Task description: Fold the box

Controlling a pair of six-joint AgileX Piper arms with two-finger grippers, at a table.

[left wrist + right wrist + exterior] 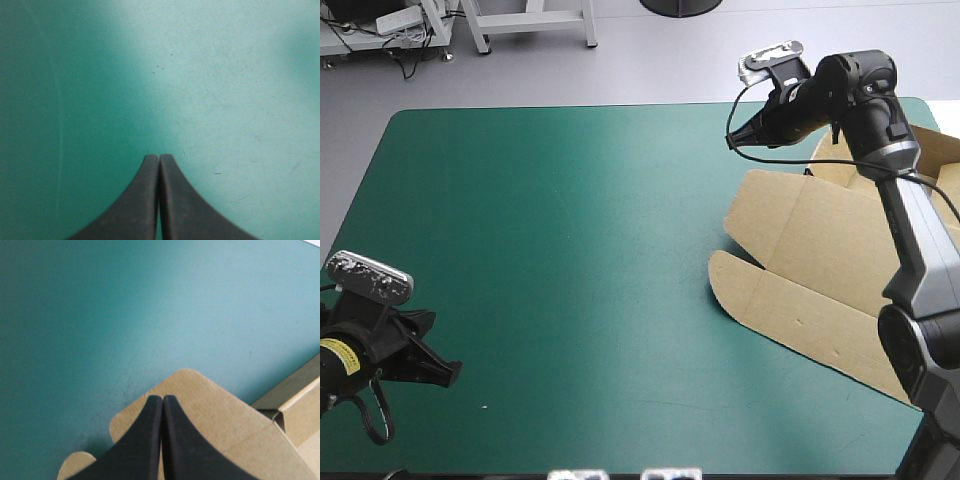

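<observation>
High view: the box [820, 270] is seen at the right of the frame. Its rounded flaps lie flat on the teal-green cover [570, 250] toward the centre, and walls are raised at its upper right part. The right gripper [732, 137] is held clenched in the upper right, above the box's far corner. The left gripper [450, 375] is held clenched at the lower left, well apart from the box.

Left wrist view: the black fingers [145, 200] are pressed together in one arch over bare cover.

Right wrist view: the fingers [145, 440] are likewise pressed into one arch. A rounded flap [210, 405] is seen under them, with a raised wall [295, 402] beside it.
</observation>
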